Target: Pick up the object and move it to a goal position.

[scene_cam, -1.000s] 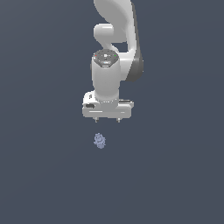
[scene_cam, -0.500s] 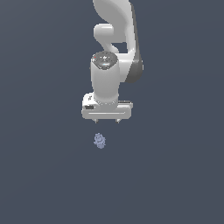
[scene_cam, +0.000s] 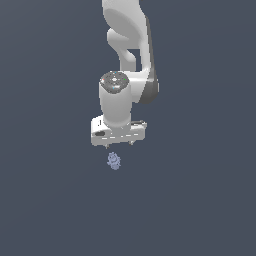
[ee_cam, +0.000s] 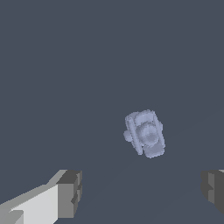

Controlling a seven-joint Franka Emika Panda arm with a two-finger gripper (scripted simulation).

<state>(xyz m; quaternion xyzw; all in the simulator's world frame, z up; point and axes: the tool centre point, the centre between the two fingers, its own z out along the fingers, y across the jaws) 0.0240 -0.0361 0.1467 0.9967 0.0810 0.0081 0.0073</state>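
Observation:
The object point(scene_cam: 114, 161) is a tiny pale blue-lavender lumpy thing lying on the dark grey floor, a little in front of and below the white gripper point(scene_cam: 119, 145) in the exterior view. In the wrist view the object point(ee_cam: 145, 133) lies ahead of the two fingers, nearer the one at the picture's right. The gripper is open and empty; its grey fingertips point(ee_cam: 70, 193) stand wide apart. The gripper is above the object and does not touch it.
The white arm point(scene_cam: 127, 55) rises behind the gripper toward the top of the exterior view. The floor point(scene_cam: 200, 190) is plain dark grey all around, with nothing else on it.
The gripper has shifted slightly to the exterior view's left and a bit lower. The object has not moved.

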